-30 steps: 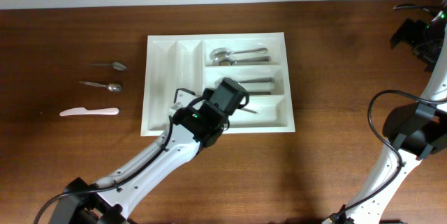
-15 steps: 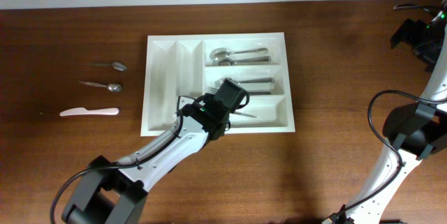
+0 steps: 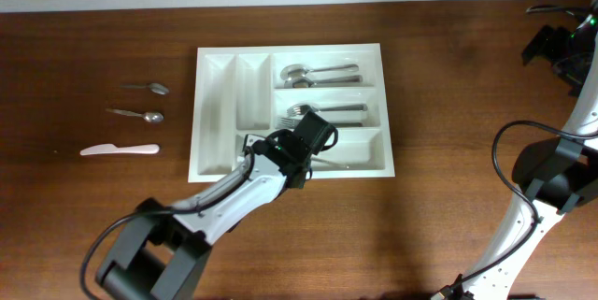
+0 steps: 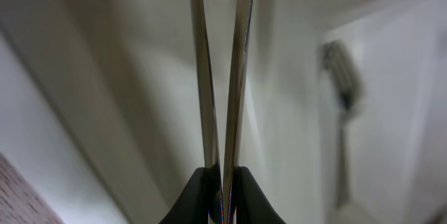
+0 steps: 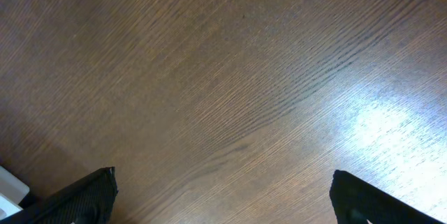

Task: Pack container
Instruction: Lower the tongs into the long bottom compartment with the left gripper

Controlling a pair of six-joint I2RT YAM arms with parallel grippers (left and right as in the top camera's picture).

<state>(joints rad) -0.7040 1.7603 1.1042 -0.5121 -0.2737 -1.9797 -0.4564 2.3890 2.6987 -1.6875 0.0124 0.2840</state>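
The white container [image 3: 201, 113] lies at the table's centre. It holds spoons [image 3: 299, 75] in the top wide compartment and forks [image 3: 301, 110] in the middle one. My left gripper [image 3: 315, 137] is over the bottom wide compartment. In the left wrist view it [image 4: 223, 182] is shut on thin metal cutlery [image 4: 241, 77], seen edge-on as two strips reaching into the tray [image 4: 84, 112]; a blurred fork [image 4: 340, 77] lies to the right. My right gripper [image 3: 559, 46] is at the far right back, open and empty over bare wood [image 5: 223, 185].
Left of the tray lie two small spoons [image 3: 149, 87] [image 3: 145, 114] and a white plastic knife [image 3: 120, 150]. The two long narrow compartments [image 3: 217, 104] hold nothing. Black cables loop by the right arm's base [image 3: 523, 164].
My left gripper has moved a little toward the front edge over the bottom compartment, with the metal cutlery in it. The right arm has not moved.
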